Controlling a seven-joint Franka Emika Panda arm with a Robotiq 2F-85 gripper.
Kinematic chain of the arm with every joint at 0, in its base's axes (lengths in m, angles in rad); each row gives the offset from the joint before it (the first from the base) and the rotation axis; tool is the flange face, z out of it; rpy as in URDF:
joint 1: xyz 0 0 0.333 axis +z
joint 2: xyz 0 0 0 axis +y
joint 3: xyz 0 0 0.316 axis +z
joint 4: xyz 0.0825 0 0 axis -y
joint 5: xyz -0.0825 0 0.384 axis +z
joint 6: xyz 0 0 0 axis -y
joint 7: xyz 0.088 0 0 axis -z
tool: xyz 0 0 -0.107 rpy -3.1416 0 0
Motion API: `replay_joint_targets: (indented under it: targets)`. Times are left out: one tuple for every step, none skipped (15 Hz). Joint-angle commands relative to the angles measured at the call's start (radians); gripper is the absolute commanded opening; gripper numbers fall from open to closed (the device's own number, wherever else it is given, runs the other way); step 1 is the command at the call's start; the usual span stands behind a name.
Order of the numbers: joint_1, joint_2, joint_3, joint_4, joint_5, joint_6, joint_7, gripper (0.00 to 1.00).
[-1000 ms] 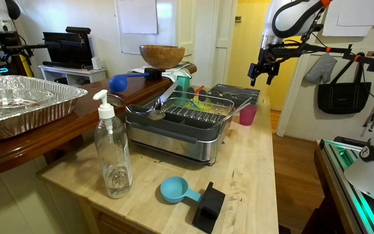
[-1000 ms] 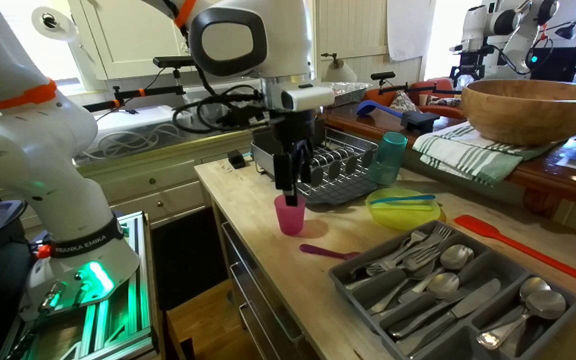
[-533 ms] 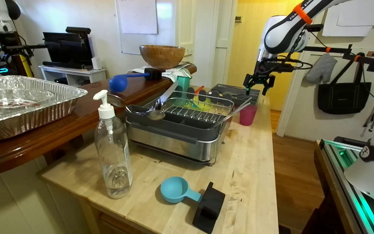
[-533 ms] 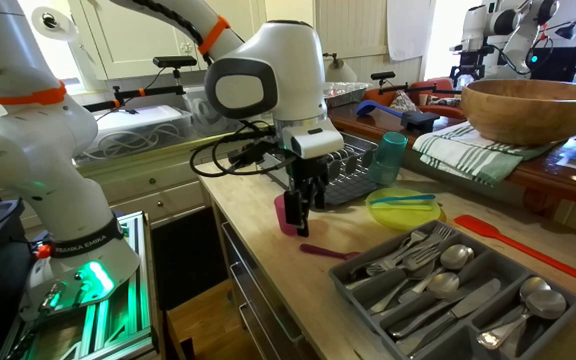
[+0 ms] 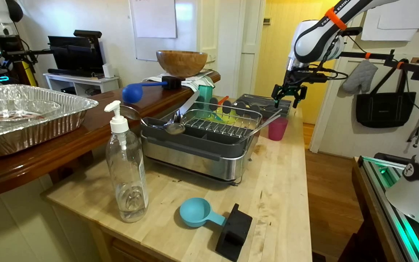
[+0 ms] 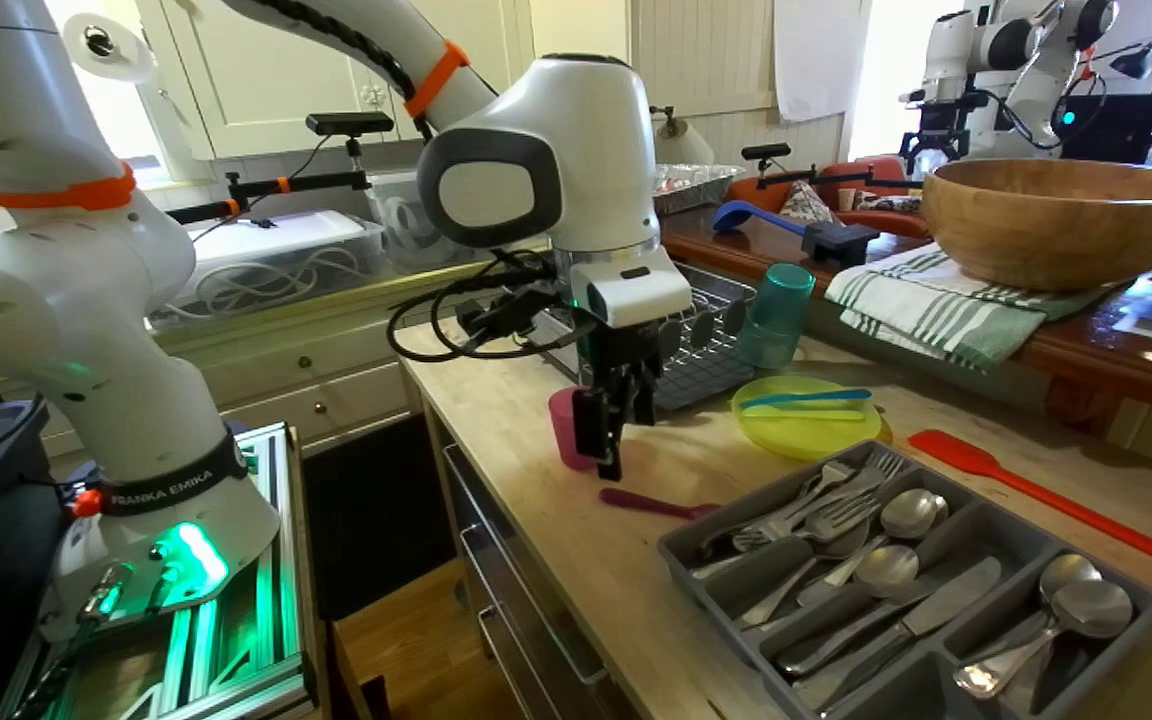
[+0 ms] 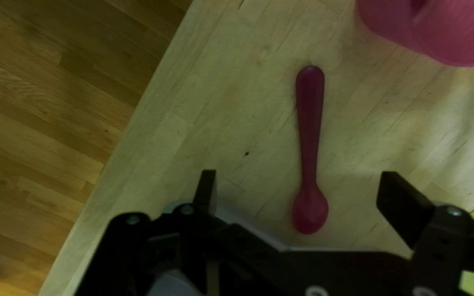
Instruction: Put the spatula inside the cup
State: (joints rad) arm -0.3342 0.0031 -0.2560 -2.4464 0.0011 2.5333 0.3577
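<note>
A dark pink spoon lies flat on the wooden counter in an exterior view (image 6: 648, 502) and in the wrist view (image 7: 311, 119). A red spatula (image 6: 1056, 497) lies on the counter behind the cutlery tray. The small pink cup stands upright near the counter edge in both exterior views (image 5: 278, 129) (image 6: 564, 428); part of it shows at the top right of the wrist view (image 7: 455, 37). My gripper (image 5: 286, 103) (image 6: 626, 440) is open and empty above the counter beside the cup. In the wrist view, the spoon's bowl lies between the open fingertips (image 7: 298, 185), below them.
A grey cutlery tray (image 6: 926, 680) lies near the spoon. A yellow plate (image 6: 771, 438) with plastic cutlery and a teal glass (image 6: 776, 315) stand behind. A dish rack (image 5: 195, 162) stands beside the cup. A soap bottle (image 5: 127, 171) and blue scoop (image 5: 196, 212) are farther off.
My gripper has come down and, in an exterior view, moved right from above the cup to over the spoon's end. In the last half second it sank only slightly. The objects have not moved.
</note>
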Motion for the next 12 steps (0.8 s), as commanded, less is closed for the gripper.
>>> replay_joint_targets:
  targets:
    - [0.02, 0.076, -0.011, 0.008, 0.058, 0.062, -0.002, 1.0]
    - [0.022, 0.089, -0.009, 0.01, 0.079, 0.07, -0.015, 1.0]
    - [0.024, 0.106, -0.008, 0.012, 0.102, 0.085, -0.028, 1.0]
    - [0.026, 0.124, -0.006, 0.016, 0.117, 0.097, -0.042, 1.0]
    - [0.029, 0.141, -0.005, 0.02, 0.127, 0.11, -0.047, 1.0]
    - [0.029, 0.158, -0.001, 0.024, 0.149, 0.124, -0.069, 1.0]
    - [0.032, 0.175, 0.001, 0.026, 0.159, 0.141, -0.077, 1.0]
    - [0.031, 0.189, 0.006, 0.03, 0.184, 0.153, -0.099, 1.0]
    - [0.032, 0.207, 0.01, 0.035, 0.199, 0.168, -0.109, 1.0]
    - [0.032, 0.22, 0.015, 0.04, 0.217, 0.178, -0.122, 1.0]
    - [0.036, 0.233, 0.014, 0.043, 0.216, 0.194, -0.114, 1.0]
    - [0.034, 0.241, 0.021, 0.047, 0.237, 0.194, -0.127, 1.0]
